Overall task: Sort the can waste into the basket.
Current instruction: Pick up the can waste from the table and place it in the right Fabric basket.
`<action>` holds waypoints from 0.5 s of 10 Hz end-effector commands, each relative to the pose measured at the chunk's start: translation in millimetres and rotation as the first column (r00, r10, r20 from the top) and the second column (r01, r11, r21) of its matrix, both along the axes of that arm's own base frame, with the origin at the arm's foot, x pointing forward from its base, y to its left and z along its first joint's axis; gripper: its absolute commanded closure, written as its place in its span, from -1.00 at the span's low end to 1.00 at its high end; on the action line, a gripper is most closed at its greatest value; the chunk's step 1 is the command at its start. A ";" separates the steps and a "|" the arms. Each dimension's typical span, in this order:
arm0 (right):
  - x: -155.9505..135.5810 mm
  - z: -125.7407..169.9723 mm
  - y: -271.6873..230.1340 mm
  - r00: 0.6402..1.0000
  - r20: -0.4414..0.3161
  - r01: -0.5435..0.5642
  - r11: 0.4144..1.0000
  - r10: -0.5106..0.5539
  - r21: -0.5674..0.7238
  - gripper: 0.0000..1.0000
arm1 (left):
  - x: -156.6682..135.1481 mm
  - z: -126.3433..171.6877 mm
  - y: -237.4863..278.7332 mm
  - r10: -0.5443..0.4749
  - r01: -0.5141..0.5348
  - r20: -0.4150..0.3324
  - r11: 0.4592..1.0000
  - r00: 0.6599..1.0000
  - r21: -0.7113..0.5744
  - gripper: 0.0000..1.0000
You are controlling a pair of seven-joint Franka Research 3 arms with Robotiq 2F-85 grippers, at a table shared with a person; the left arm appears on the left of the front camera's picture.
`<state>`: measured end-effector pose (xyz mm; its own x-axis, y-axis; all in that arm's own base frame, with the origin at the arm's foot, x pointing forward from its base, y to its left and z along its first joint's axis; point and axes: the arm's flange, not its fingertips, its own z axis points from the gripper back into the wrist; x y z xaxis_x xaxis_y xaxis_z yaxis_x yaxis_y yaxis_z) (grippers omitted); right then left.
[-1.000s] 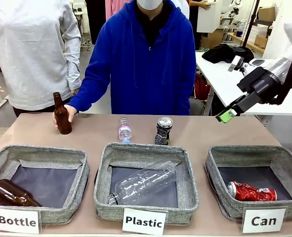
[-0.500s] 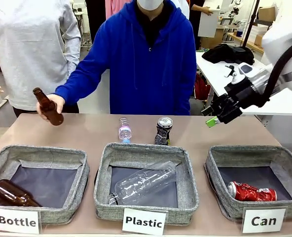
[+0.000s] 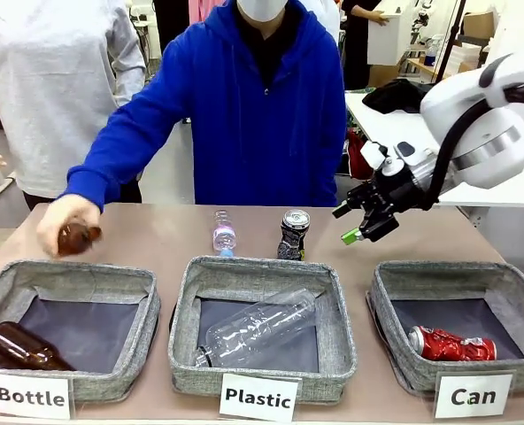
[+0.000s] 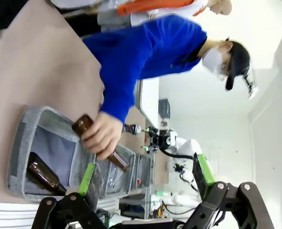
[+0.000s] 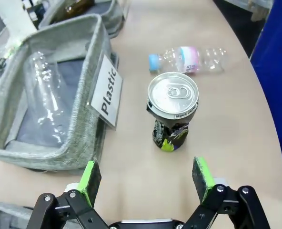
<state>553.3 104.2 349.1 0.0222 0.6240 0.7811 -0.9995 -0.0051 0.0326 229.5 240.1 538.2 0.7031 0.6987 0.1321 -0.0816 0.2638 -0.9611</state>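
Overhead, the right wrist view has the spread right pincer (image 5: 146, 175) facing the black can (image 5: 172, 114), silver top showing; frontally, the red can (image 3: 452, 343) lies in the basket (image 3: 439, 276). The left pincer (image 4: 146, 174) is spread too.

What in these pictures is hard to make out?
- Front view: the brown bottle, mostly covered by the person's hand.
- Front view: the red can, its lower edge behind the basket front wall.
- Right wrist view: the black can, its side print too crumpled to read.
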 end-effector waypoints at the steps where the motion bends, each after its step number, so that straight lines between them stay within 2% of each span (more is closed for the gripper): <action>1: 22.2 -14.8 5.7 1.000 0.025 -0.017 0.998 0.015 0.066 -1.00 | -18.6 3.8 10.1 0.048 -0.047 0.016 0.999 0.999 -0.016 -1.00; 3: 34.4 -33.9 16.2 1.000 0.014 0.005 0.996 -0.007 0.094 -1.00 | -45.4 5.9 13.4 0.061 -0.061 0.045 0.998 0.997 -0.009 -1.00; 5: 43.6 -46.7 25.9 1.000 0.009 0.019 0.991 -0.020 0.131 -1.00 | -55.7 6.6 9.2 0.070 -0.072 0.055 0.997 0.996 0.029 -1.00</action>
